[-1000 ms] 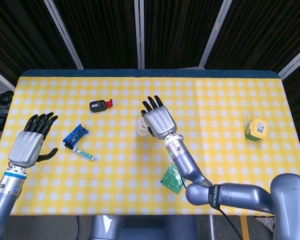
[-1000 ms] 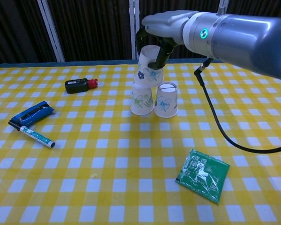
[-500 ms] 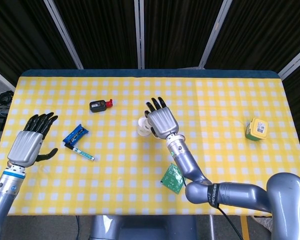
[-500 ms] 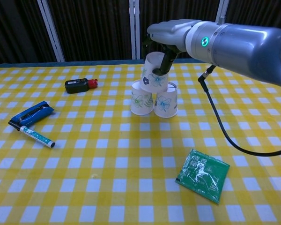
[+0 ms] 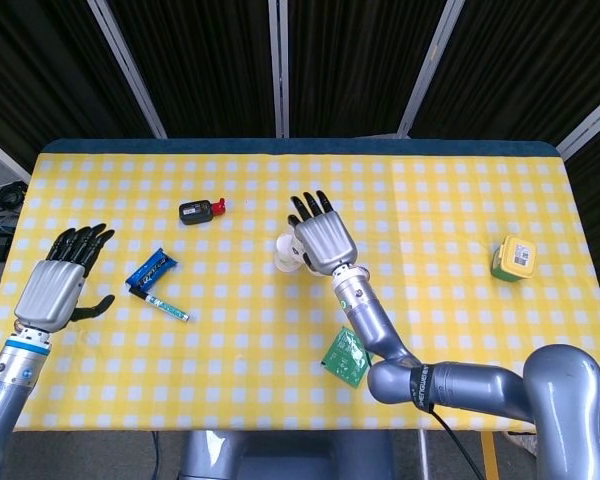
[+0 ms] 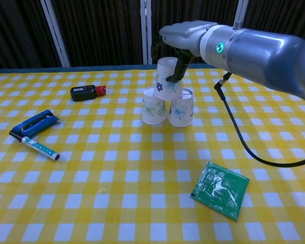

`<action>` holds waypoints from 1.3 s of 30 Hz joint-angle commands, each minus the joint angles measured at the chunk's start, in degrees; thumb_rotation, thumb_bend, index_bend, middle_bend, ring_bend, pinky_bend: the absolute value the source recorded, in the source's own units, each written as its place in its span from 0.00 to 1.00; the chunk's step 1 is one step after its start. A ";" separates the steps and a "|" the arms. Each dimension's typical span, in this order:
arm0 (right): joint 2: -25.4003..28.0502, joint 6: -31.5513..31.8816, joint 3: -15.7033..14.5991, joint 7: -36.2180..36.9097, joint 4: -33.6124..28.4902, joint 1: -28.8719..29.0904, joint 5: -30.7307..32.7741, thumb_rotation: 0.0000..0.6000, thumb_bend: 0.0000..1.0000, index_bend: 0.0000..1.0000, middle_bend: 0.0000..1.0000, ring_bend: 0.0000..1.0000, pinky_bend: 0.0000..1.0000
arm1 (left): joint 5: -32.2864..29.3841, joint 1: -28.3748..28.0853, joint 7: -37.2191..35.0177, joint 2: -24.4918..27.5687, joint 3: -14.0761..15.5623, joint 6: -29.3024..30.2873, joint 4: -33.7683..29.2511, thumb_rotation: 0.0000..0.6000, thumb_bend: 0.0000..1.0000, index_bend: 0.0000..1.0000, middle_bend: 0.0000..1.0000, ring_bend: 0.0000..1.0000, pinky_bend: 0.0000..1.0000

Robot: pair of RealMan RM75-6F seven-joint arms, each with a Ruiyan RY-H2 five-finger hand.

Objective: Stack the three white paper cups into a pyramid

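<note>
Two white paper cups with floral print stand upside down side by side, the left cup (image 6: 154,107) and the right cup (image 6: 180,108). A third cup (image 6: 168,79) sits across their tops, upright, released by my right hand (image 6: 183,38), which is still around it from above and behind. In the head view my right hand (image 5: 325,238) covers most of the stack; only a bit of cup (image 5: 285,252) shows at its left. My left hand (image 5: 58,284) hovers open over the table's left edge, holding nothing.
A blue marker pack with a pen (image 6: 34,129) lies at the left, a black and red device (image 6: 86,92) behind it. A green packet (image 6: 219,188) lies near the front right. A yellow-green box (image 5: 514,258) sits far right.
My right hand carried the third cup right and down, from above the left cup to rest across both lower cups. The left hand barely moved.
</note>
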 commanded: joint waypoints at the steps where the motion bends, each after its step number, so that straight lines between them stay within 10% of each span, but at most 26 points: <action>1: 0.37 0.65 -0.27 -0.73 -0.71 0.05 0.18 1.00 0.19 0.23 0.03 0.00 0.00 | -0.13 -0.04 0.16 0.01 0.03 -0.06 -0.02 1.00 0.27 0.00 0.00 0.00 0.00; 12: 5.10 6.40 -2.12 -1.59 -8.32 -2.98 -2.57 1.00 0.18 0.17 0.00 0.00 0.00 | -0.36 0.28 0.72 -0.05 -0.12 0.97 -0.05 1.00 0.27 0.00 0.00 0.00 0.00; 20: 15.53 17.75 -10.93 5.90 -19.05 -16.32 -14.64 1.00 0.17 0.16 0.00 0.00 0.00 | -0.18 1.00 2.99 -0.76 0.14 2.86 0.19 1.00 0.27 0.00 0.00 0.00 0.00; 28: 21.07 24.23 -20.70 22.51 -14.70 -31.20 -24.78 1.00 0.17 0.15 0.00 0.00 0.00 | 1.14 2.73 4.35 -1.70 1.62 5.08 0.33 1.00 0.27 0.00 0.00 0.00 0.00; 39: 21.92 28.35 -26.04 34.35 -8.26 -41.81 -32.08 1.00 0.17 0.15 0.00 0.00 0.00 | 4.47 6.14 3.77 -2.47 3.86 9.58 1.12 1.00 0.27 0.00 0.00 0.00 0.00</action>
